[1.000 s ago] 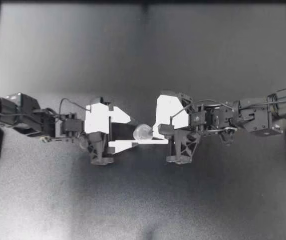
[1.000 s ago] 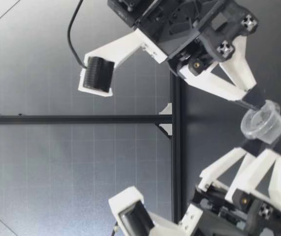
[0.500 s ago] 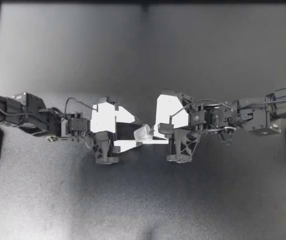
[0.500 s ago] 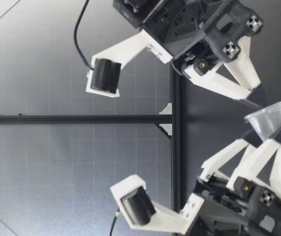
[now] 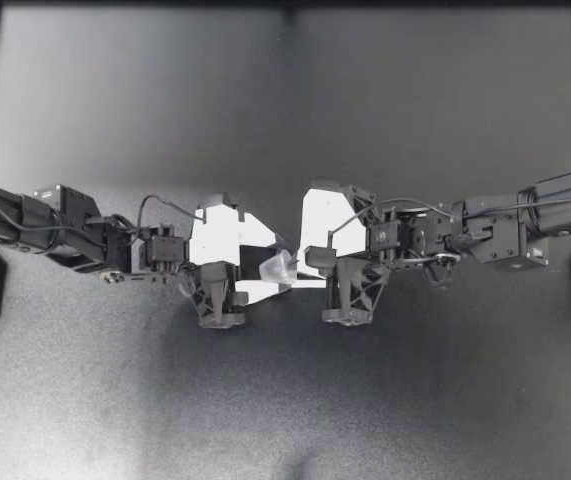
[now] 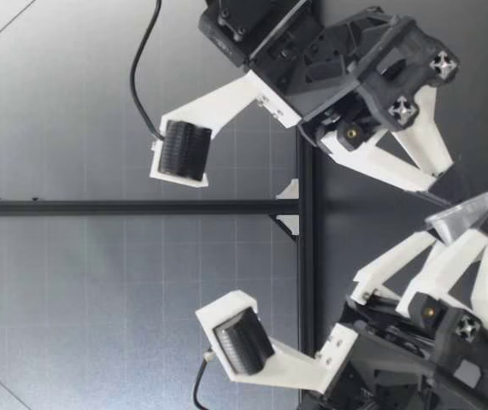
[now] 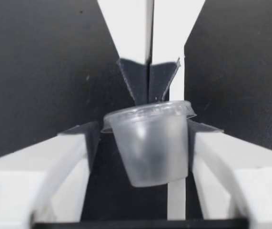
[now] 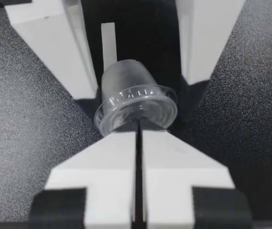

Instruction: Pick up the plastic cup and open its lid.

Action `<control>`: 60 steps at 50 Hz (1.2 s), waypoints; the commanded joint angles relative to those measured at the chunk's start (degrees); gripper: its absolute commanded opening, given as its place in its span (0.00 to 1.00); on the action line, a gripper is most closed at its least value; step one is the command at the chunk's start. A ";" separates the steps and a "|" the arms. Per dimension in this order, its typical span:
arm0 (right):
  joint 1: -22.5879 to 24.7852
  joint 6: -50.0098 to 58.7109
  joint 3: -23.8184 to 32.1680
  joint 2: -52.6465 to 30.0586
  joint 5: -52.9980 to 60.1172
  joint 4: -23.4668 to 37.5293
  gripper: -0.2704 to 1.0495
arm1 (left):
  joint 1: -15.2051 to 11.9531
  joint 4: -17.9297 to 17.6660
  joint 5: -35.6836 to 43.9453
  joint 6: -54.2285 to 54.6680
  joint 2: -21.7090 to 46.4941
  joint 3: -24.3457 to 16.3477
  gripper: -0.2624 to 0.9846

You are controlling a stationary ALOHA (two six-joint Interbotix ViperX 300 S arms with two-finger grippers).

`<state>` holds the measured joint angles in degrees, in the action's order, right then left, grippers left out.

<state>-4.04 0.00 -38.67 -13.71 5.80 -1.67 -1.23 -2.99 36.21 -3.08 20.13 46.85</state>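
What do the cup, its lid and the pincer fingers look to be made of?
Cup: thin translucent plastic, slightly frosted; the dark background shows through it.
Lid: clear glossy plastic, likely, with glints on its ribbed rim.
Fingers: white, matte, rigid plastic by the look, with dark pads at the tips, perhaps rubber or tape.
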 commanded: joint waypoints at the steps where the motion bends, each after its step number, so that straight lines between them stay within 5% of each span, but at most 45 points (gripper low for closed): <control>1: -0.09 -0.09 0.79 1.23 0.35 -0.09 0.07 | -0.09 0.00 -0.26 0.18 -0.88 -0.70 0.60; 11: -0.18 0.00 0.00 2.46 0.53 0.00 0.07 | -0.18 0.00 -0.88 0.53 -1.23 -0.70 0.41; 25: -0.26 0.18 -4.48 11.78 5.45 -0.09 0.07 | -0.09 0.00 0.97 1.14 -1.76 0.00 0.40; 43: -0.26 -3.43 -16.08 25.58 26.02 0.88 0.09 | -0.09 0.00 22.06 7.21 -3.43 2.90 0.40; 53: -0.26 -12.74 -17.05 27.95 27.07 1.76 0.22 | -0.18 0.09 30.32 9.76 -7.82 4.39 0.40; 60: -0.26 -23.12 -16.96 27.95 27.33 1.85 0.43 | -0.18 0.00 32.70 10.11 -11.87 6.15 0.40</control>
<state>-4.04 -19.42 -56.16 13.36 32.52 0.09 -1.23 -3.08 67.50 6.94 11.51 53.00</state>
